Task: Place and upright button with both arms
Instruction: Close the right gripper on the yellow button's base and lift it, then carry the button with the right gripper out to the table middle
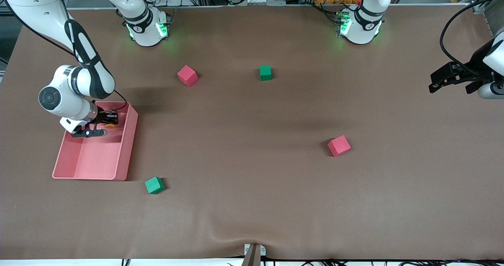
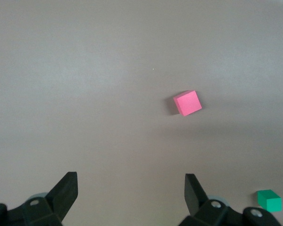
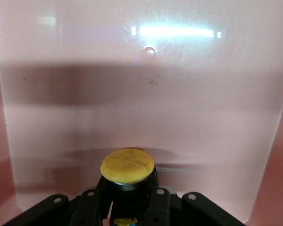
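Note:
The button (image 1: 111,125) has a round orange cap and a dark body, and it lies inside the pink tray (image 1: 130,140) at the right arm's end of the table. My right gripper (image 1: 106,123) reaches down into the tray and is shut on the button. In the right wrist view the black fingers (image 3: 153,190) clamp the dark body just under the orange cap of the button (image 3: 127,165), above the tray floor (image 3: 146,94). My left gripper (image 1: 432,82) waits open over the table at the left arm's end, its fingers (image 2: 66,188) spread wide with nothing between them.
Two red cubes (image 1: 187,75) (image 1: 339,145) and two green cubes (image 1: 265,72) (image 1: 154,185) lie scattered on the brown table. The left wrist view shows a red cube (image 2: 187,103) and a green cube (image 2: 269,200) below.

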`<move>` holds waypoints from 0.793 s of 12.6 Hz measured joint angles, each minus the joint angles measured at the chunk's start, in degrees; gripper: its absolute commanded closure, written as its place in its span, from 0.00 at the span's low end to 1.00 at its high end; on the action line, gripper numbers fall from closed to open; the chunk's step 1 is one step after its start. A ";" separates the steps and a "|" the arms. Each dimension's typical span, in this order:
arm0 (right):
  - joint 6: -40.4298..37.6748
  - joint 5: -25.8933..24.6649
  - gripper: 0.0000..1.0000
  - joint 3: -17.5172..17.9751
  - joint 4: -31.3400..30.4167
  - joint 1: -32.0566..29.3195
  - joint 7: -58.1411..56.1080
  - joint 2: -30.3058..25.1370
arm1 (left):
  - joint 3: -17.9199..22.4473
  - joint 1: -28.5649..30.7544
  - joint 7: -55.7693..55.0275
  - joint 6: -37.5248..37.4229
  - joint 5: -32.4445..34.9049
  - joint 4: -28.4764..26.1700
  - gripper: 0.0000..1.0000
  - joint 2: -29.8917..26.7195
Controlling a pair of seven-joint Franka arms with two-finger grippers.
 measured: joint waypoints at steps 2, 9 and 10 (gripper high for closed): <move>-0.15 0.00 1.00 0.00 0.62 0.02 -0.04 0.00 | 0.00 0.00 0.00 0.00 0.00 0.00 0.00 0.03; -16.73 0.00 1.00 0.04 13.19 0.51 -5.26 -1.34 | 0.00 0.01 0.00 0.00 0.00 -0.03 0.00 0.36; -19.57 0.00 1.00 0.06 15.46 0.95 -5.96 -1.65 | 0.00 0.01 0.00 0.00 0.00 -0.03 0.00 0.39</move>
